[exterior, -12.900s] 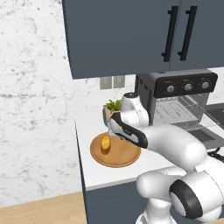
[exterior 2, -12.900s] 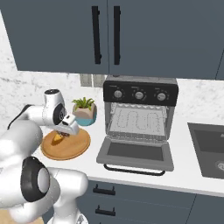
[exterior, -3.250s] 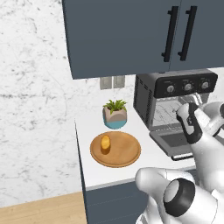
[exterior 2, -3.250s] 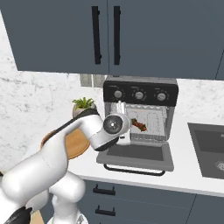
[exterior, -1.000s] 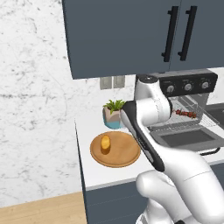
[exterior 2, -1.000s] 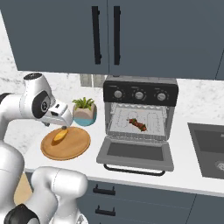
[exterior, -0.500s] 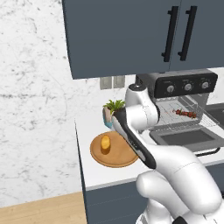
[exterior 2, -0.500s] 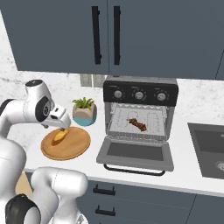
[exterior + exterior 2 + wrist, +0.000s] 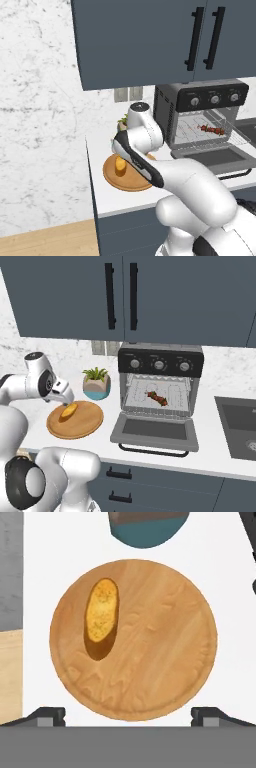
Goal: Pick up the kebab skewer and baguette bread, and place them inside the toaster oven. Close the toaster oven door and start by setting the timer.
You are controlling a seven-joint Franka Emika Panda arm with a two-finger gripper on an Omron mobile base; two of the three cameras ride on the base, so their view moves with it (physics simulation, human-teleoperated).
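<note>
The robot's hand (image 9: 128, 714) is hovering with its jaws spread wide and nothing between them, looking straight down on the baguette bread (image 9: 102, 614), which is lying flat on the wooden plate (image 9: 165, 657) below it and off toward one rim rather than directly under the fingertips. The loaf piece is looking small, light and crusty, probably firm enough to take a squeeze yet liable to roll or skid on the smooth wood, so the surest hold is likely across its narrow waist, at mid-length, with the fingers (image 9: 47, 714) turned square to its long axis. Beyond the plate, a potted plant (image 9: 97, 383) in a teal pot is standing just past the far rim, close enough that a careless lift could brush its leaves. Well off to the hand's side on the bench (image 9: 210, 446), the toaster oven (image 9: 161, 387) is standing with the toaster oven door (image 9: 156, 432) lying dropped open and flat, and the kebab skewer (image 9: 158, 397) is already resting on the wire rack inside; the open door's edge and bar handle are what the carried bread will have to clear on the way in.
</note>
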